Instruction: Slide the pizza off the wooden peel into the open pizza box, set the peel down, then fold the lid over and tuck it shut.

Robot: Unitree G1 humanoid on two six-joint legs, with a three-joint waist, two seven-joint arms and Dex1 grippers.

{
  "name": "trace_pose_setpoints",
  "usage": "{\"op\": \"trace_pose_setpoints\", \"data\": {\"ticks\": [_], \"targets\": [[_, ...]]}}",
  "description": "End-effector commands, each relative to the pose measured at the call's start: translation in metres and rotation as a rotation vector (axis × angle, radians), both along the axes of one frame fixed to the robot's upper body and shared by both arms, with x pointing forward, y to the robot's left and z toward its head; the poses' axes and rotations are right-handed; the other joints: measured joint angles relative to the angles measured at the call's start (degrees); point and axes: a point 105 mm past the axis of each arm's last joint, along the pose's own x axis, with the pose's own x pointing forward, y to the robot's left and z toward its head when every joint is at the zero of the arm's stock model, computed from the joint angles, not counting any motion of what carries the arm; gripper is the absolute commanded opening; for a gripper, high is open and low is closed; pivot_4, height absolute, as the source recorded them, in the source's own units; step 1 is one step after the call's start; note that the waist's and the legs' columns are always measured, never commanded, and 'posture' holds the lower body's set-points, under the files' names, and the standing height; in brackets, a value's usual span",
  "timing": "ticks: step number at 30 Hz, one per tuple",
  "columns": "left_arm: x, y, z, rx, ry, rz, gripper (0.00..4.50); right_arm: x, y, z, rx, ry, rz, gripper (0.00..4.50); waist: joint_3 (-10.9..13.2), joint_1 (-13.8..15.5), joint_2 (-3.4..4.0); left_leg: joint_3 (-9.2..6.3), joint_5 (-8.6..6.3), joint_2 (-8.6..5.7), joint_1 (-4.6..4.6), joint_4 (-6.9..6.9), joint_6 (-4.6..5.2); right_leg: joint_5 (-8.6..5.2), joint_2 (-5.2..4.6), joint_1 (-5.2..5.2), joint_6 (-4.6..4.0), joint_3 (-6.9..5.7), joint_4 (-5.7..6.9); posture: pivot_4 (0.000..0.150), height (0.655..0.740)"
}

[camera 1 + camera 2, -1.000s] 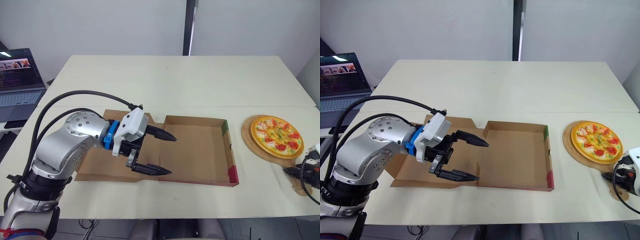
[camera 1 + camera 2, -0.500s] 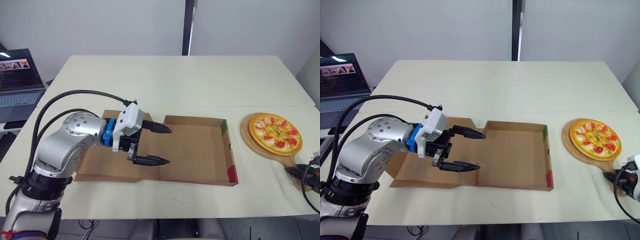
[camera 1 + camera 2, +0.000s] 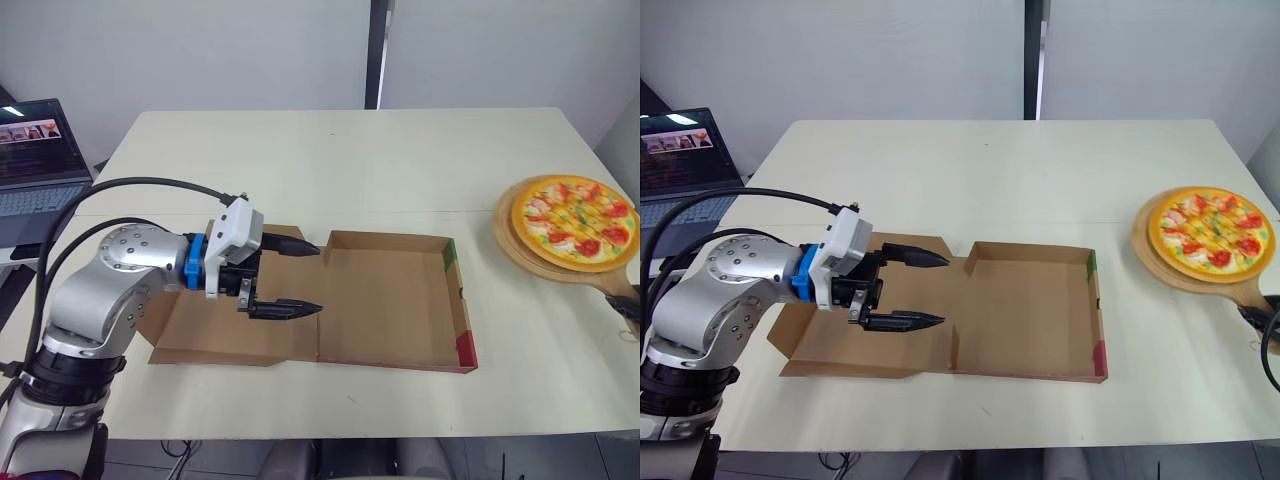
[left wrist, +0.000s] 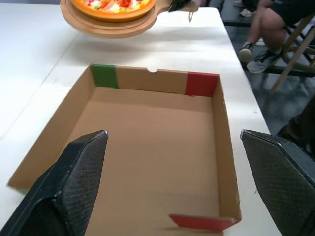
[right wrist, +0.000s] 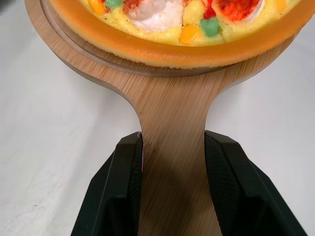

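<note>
Wooden peel (image 5: 167,98) carrying the pizza (image 3: 575,208) is grasped by its handle in the right end effector (image 5: 173,142), right of the open pizza box (image 3: 395,300); left end effector (image 3: 319,277) hovers released over the lid (image 3: 195,338).

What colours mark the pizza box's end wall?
Pizza box wall: green one corner, red the other; clearest in left wrist view.

Office or lab room.
Plain pale walls (image 3: 200,50), white table (image 3: 400,160), open laptop (image 3: 35,150) far left, seated person (image 4: 273,19).

peel handle (image 3: 618,290) beyond right edge
</note>
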Motion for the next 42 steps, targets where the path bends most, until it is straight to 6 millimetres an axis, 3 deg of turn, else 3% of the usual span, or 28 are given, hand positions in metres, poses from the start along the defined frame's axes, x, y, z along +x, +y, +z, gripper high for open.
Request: {"op": "trace_pose_setpoints", "data": {"ticks": [1, 7, 16, 19, 26, 42], "targets": [[-0.009, 0.003, 0.007, 0.001, -0.02, -0.013, 4.5, 0.01, 0.026, 0.043, -0.075, -0.118, 0.145, 1.54, 0.01, 0.05, -0.02, 0.0, 0.0, -0.01, 0.0, 0.0, 0.0, 0.0, -0.01, 0.0, 0.0, 0.01, 0.0, 0.15, 0.74], [-0.014, 0.016, 0.004, 0.03, -0.011, 0.05, 4.5, 0.024, 0.072, 0.053, -0.142, -0.103, 0.375, 1.54, 0.05, 0.07, -0.07, -0.11, 0.01, 0.02, -0.04, 0.0, -0.02, 0.0, 0.0, -0.01, -0.01, -0.1, -0.01, 0.15, 0.74], [-0.035, 0.029, -0.001, 0.029, 0.045, 0.072, 4.5, 0.035, 0.103, 0.048, -0.264, -0.074, 0.548, 1.54, 0.09, 0.36, -0.11, -0.1, -0.02, 0.0, -0.26, 0.0, -0.1, 0.01, -0.05, -0.24, -0.02, -0.1, -0.02, 0.15, 0.74], [-0.039, 0.032, 0.001, 0.025, 0.048, 0.076, 4.5, 0.036, 0.105, 0.046, -0.295, -0.06, 0.578, 1.54, 0.08, 0.39, -0.11, -0.12, -0.01, 0.0, -0.72, 0.09, -0.13, 0.07, -0.04, -0.7, -0.11, -0.13, 0.05, 0.15, 0.74], [-0.051, 0.034, -0.003, 0.044, 0.079, 0.067, 4.5, 0.041, 0.11, 0.044, -0.396, -0.05, 0.644, 1.54, 0.08, 0.34, -0.1, -0.11, -0.01, 0.01, -0.86, 0.11, -0.14, 0.13, -0.03, -0.82, -0.21, -0.16, 0.03, 0.15, 0.74], [-0.05, 0.032, -0.007, 0.062, 0.086, 0.053, 4.5, 0.05, 0.106, 0.056, -0.517, -0.096, 0.65, 1.54, 0.08, 0.25, -0.09, -0.05, -0.01, 0.02, -0.85, 0.13, -0.14, 0.17, -0.02, -0.83, -0.26, -0.14, 0.04, 0.15, 0.74]]}}
